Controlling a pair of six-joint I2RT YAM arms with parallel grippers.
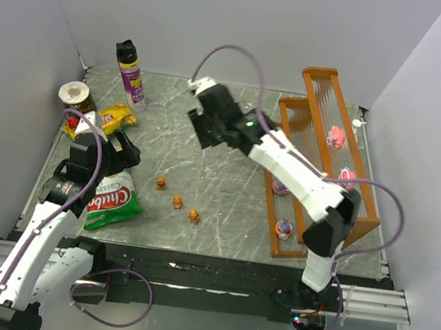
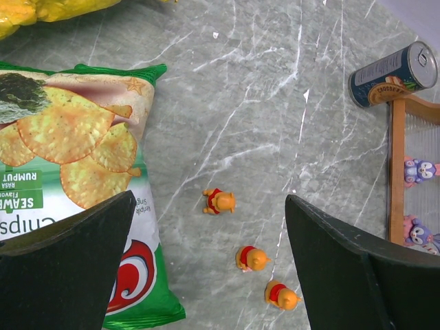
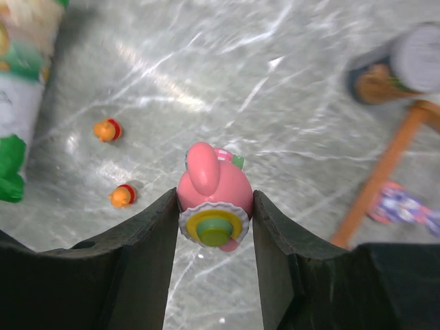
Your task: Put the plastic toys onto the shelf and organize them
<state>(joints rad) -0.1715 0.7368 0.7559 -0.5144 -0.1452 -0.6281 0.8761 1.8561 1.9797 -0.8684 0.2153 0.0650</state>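
My right gripper (image 1: pixel 203 122) is shut on a pink round toy (image 3: pixel 214 189) with a yellow-green base, held above the table's middle back. Three orange toys (image 1: pixel 177 201) lie in a diagonal row on the marble table; they also show in the left wrist view (image 2: pixel 251 258). My left gripper (image 1: pixel 121 149) is open and empty, above the table left of that row, with all three orange toys (image 2: pixel 220 201) between its fingers in that view. The orange-brown shelf (image 1: pixel 367 204) stands at the right, holding pink toys (image 1: pixel 337 136) and purple toys (image 1: pixel 283 228).
A green chips bag (image 1: pixel 113 199) lies under my left arm. A yellow snack bag (image 1: pixel 116 116), a jar (image 1: pixel 76 97) and a spray can (image 1: pixel 130 74) stand at the back left. A drinks can (image 2: pixel 392 74) stands by the shelf's corner.
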